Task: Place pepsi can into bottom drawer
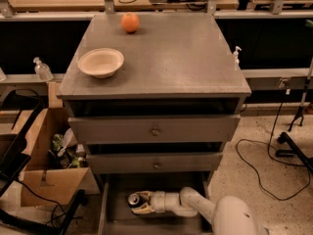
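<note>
The bottom drawer [115,214] is pulled open below the two upper grey drawers. My white arm reaches into it from the lower right. The gripper [140,203] is inside the drawer, with the pepsi can [134,199] between its fingers; only the can's silver top and a bit of dark side show. The can sits low in the drawer tray, left of centre. I cannot tell whether it rests on the drawer floor.
A pale bowl [100,62] and an orange fruit [130,22] sit on the cabinet top [176,58]. A cardboard box [46,180] with clutter stands left of the cabinet. Cables [264,170] lie on the floor at right.
</note>
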You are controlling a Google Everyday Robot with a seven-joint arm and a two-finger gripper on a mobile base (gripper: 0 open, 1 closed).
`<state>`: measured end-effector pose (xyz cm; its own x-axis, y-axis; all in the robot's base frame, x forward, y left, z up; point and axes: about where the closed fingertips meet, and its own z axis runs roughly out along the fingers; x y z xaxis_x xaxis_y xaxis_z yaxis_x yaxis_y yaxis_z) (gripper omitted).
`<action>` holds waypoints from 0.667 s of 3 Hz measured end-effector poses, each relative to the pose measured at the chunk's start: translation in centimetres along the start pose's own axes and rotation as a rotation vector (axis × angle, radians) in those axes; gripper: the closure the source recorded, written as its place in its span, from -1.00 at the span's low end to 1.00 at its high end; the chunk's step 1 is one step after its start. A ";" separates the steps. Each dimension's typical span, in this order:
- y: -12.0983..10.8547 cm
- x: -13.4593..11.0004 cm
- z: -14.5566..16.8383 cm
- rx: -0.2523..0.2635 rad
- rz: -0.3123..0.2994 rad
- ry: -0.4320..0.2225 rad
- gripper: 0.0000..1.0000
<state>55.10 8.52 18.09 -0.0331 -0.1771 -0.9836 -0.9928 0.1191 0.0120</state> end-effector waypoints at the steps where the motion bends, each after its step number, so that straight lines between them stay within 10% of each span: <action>1: 0.2 -0.1 0.2 -0.004 0.001 -0.002 0.15; 2: 0.3 -0.1 0.4 -0.007 0.002 -0.004 -0.31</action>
<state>54.87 9.00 18.12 -0.0348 -0.1734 -0.9842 -0.9935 0.1125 0.0153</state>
